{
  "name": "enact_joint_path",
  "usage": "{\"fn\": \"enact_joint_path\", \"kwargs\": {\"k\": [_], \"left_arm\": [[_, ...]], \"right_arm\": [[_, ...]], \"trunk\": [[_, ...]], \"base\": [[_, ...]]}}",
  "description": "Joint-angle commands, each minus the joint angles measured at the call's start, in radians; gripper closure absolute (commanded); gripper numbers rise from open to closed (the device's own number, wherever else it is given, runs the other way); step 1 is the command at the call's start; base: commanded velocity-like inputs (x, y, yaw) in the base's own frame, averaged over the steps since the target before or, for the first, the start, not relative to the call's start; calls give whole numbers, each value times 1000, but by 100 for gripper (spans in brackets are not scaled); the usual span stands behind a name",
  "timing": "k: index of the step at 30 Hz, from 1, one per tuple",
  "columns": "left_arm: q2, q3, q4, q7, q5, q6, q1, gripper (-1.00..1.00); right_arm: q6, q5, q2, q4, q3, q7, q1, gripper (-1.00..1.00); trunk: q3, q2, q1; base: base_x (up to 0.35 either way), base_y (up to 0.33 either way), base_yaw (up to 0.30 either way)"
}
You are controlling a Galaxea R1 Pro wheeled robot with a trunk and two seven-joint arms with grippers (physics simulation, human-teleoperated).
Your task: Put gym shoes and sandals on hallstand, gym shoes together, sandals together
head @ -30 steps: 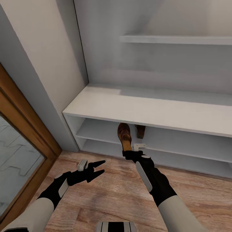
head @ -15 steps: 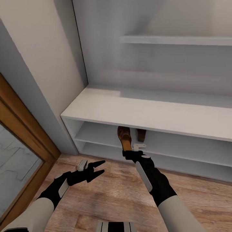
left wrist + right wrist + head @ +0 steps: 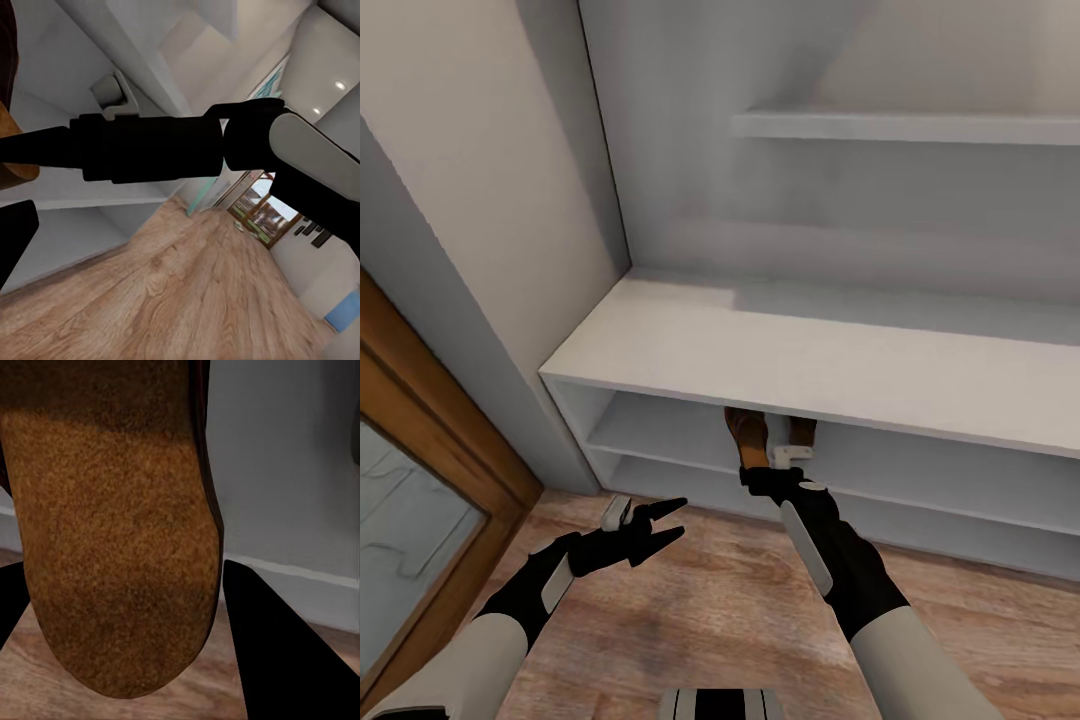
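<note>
Centrally, right gripper [image 3: 758, 470] closed on the heel end of a dark brown sandal [image 3: 748, 437], black fingers [image 3: 289, 652] flanking the tan insole in the right wrist view. Sandal pointed away from the robot, toe end under the top board of the pale-grey hallstand [image 3: 800, 355], over the upper open shelf level; whether resting on that shelf or held clear of it cannot be told. Second sandal [image 3: 801, 431] just beside it toward the right, deeper in the same shelf level, partly hidden by the top board. Left gripper [image 3: 665, 523] spread and holding nothing, hovering above the corridor floor [image 3: 710, 620] in front of the hallstand's left end, well apart from both sandals. Upper shelf [image 3: 905, 125] on the tall back panel above. Wooden door frame [image 3: 430, 400] at far left, beside the grey wall.
</note>
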Motion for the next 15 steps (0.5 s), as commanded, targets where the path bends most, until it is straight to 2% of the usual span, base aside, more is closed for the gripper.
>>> {"fn": "enact_joint_path", "kwargs": {"k": [1, 6, 12, 15], "left_arm": [[0, 0, 0, -3, 2, 0, 0, -100], [0, 0, 0, -3, 2, 0, 0, -100], [0, 0, 0, -3, 2, 0, 0, -100], [0, 0, 0, -3, 2, 0, 0, -100]], "right_arm": [[2, -13, -1, -1, 2, -11, -1, 100], [2, -12, 0, -1, 2, -12, -1, 100], [2, -12, -1, -1, 3, -11, -1, 100], [2, -13, -1, -1, 2, -11, 0, 100]], "trunk": [[-1, 0, 0], [-1, 0, 0], [-1, 0, 0], [-1, 0, 0]], "base": [[97, 0, 0], [212, 0, 0], [30, 0, 0], [139, 0, 0]]}}
